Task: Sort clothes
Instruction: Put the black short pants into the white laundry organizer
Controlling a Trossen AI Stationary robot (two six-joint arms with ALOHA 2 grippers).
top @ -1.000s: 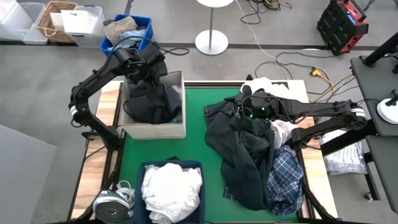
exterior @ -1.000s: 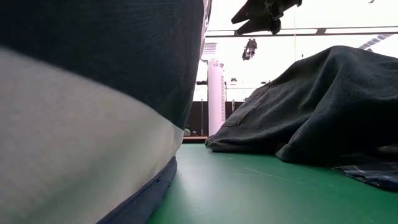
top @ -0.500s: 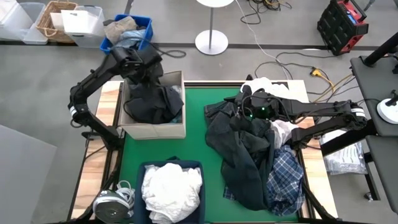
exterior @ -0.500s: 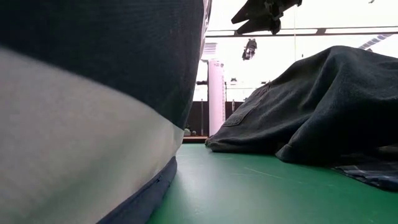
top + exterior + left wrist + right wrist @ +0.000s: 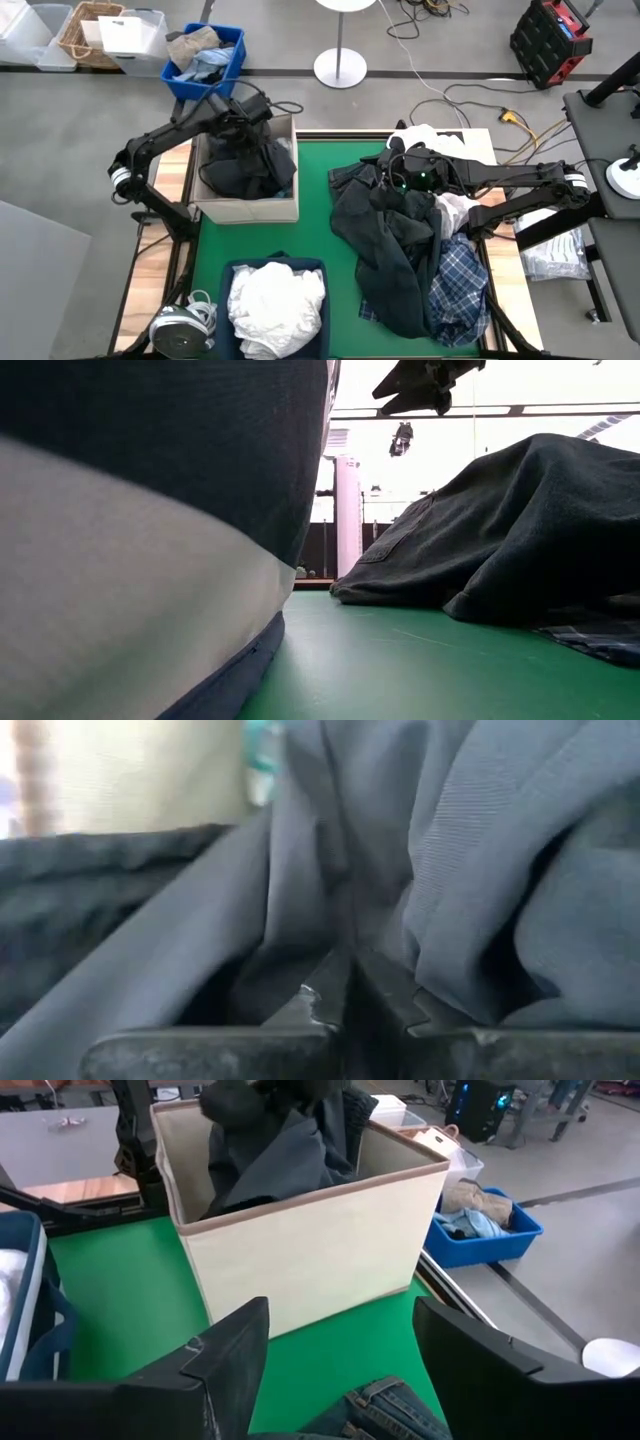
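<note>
Reaching over the beige fabric box [image 5: 246, 208], the left gripper [image 5: 252, 112] sits at the box's far rim, directly above the dark garment [image 5: 240, 165] heaped inside. The high view gives this placement but hides the fingertips. The left wrist view supplies them: the two fingers [image 5: 322, 1003] are pressed together with no gap, grey-blue folds of the garment [image 5: 480, 870] lying immediately ahead of and around the tips; whether any cloth is pinched between them cannot be told.

The right gripper [image 5: 400, 172] hovers above the mixed clothes pile [image 5: 405, 250], with the plaid shirt [image 5: 458, 285] on the near side of it. Its wrist view shows what the overhead cannot: fingers [image 5: 232, 1350] spread wide apart, holding nothing, denim [image 5: 385, 1415] just beneath them, and the box [image 5: 300, 1250] ahead across the green mat [image 5: 110, 1290].

White garments [image 5: 275, 305] fill the navy bin [image 5: 228, 272] nearest the table's front edge. The low view adds only the bin's wall [image 5: 130, 540] and a dark garment's flank [image 5: 500, 540].
</note>
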